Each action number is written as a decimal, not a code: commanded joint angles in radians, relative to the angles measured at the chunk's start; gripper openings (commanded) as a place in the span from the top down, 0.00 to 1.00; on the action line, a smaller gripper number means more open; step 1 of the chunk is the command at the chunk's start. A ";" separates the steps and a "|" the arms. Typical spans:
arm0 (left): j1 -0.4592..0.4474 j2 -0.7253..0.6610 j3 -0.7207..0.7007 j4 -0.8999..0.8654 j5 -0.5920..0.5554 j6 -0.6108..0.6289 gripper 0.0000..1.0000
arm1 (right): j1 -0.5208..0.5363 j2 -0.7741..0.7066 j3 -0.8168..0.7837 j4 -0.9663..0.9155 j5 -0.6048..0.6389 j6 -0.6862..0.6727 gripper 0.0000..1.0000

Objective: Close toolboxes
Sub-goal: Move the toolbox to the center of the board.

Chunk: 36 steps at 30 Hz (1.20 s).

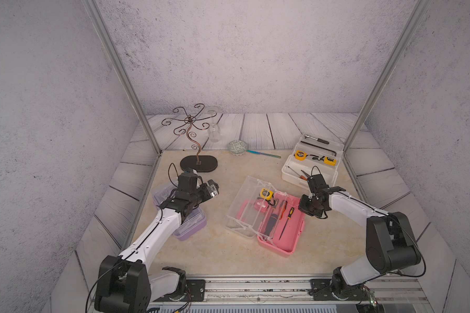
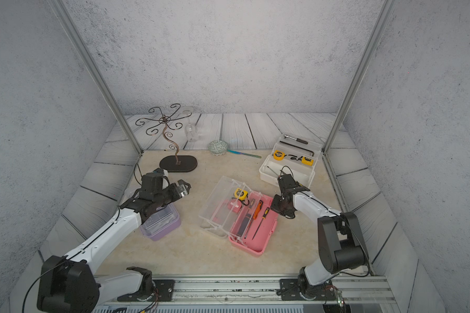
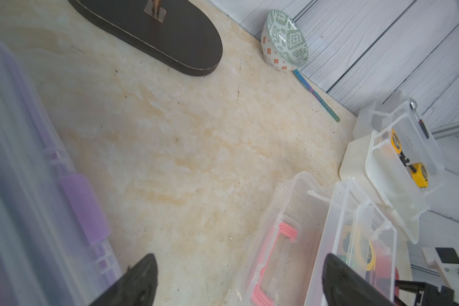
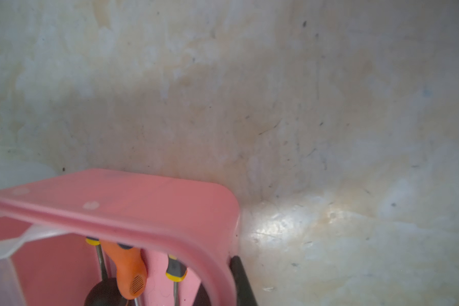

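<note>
Left fingers [image 3: 141,280] face the pink toolbox [image 1: 291,230] lid [image 1: 244,206].
Apart and empty, they sit beside the closed purple toolbox [image 1: 190,230]; right fingers [image 4: 240,278], together, sit at the pink base's far right corner. The lid lies open toward the left arm [image 1: 152,238], hinge along the near-to-far long axis. White toolbox [image 1: 286,173]: open.

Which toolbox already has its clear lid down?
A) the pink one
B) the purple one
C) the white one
B: the purple toolbox has its clear lid lying flat on its base, while the pink toolbox and the white toolbox both have their lids swung back and their insides showing.
</note>
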<state>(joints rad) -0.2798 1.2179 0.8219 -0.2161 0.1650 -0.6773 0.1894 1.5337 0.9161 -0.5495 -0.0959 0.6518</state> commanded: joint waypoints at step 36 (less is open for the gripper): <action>-0.258 0.129 -0.199 0.016 0.207 -0.119 0.50 | -0.142 0.023 -0.028 0.017 -0.170 -0.178 0.63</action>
<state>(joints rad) -0.5251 1.3315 0.6052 -0.2211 0.3706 -0.7925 0.0509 1.5410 0.9016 -0.5293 -0.2569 0.4702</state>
